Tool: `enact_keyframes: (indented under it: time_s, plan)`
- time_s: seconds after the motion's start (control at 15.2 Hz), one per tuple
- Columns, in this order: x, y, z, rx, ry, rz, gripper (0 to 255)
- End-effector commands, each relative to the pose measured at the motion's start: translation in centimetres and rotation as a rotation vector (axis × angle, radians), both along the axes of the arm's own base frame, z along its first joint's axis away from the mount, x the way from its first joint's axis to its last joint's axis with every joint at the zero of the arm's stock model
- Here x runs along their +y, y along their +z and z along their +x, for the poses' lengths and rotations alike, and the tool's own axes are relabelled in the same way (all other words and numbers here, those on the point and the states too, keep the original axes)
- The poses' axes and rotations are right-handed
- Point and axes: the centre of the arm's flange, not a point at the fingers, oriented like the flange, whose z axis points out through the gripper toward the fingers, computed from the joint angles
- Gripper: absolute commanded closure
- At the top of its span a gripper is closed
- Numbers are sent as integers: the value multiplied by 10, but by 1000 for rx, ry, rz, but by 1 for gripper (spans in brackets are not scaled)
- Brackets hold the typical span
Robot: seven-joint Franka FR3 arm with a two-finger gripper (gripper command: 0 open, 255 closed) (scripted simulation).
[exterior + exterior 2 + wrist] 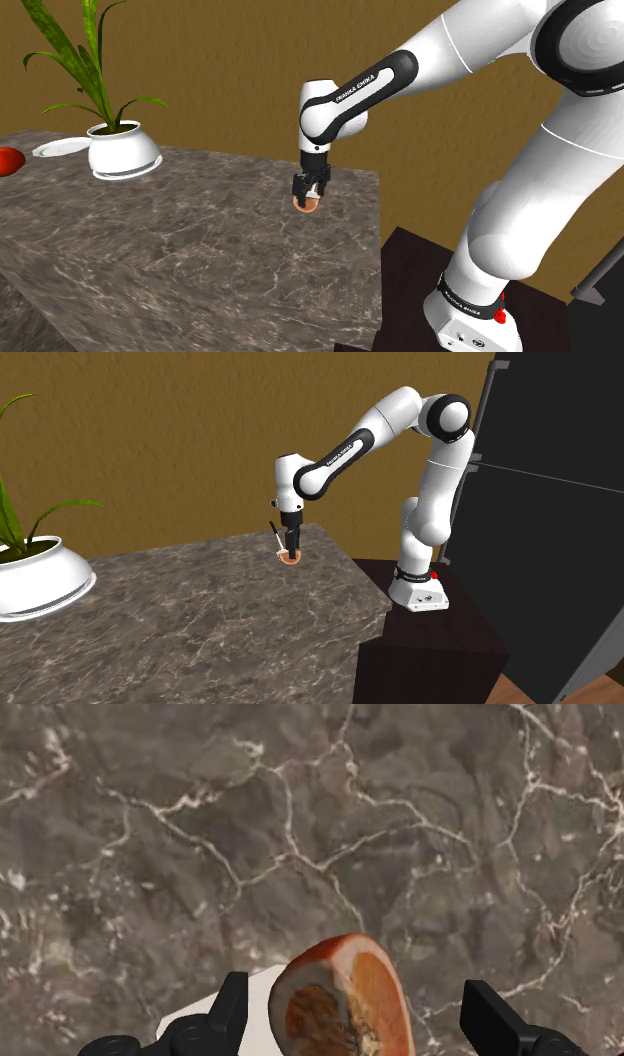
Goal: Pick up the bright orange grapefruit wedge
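The grapefruit wedge (345,1004), orange-red rind with orange flesh and a pale side, lies on the dark marble tabletop (200,854) near its far corner. My black gripper (360,1016) is lowered around it, one finger on each side. The fingers (236,1009) stand apart, and a gap shows between the wedge and the other finger. In the shoulder view the gripper (309,196) points straight down with the wedge (307,205) at its tips. The second exterior view has the wedge (291,560) resting on the table under the gripper (291,550).
A plant in a white pot (122,150) stands at the table's far left in the shoulder view, with a white plate (60,148) and a red object (8,160) beyond it. The table edge (380,235) runs close to the wedge. A dark stand (420,290) bears the arm.
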Motion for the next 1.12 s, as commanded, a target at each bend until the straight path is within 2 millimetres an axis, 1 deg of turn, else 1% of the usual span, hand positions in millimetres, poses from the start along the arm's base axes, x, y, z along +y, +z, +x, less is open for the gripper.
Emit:
enact_keyframes:
  time_s: [0.0,0.13,0.26,0.33,0.92,1.06]
  plan:
    - [0,-11,0,0,0,0,0]
    - [0,-25,0,0,0,0,0]
    - [0,-25,0,0,0,0,0]
    - [-1,-25,1,0,0,0,255]
    - [0,-25,0,0,0,0,255]
    - [0,-14,0,0,0,0,255]
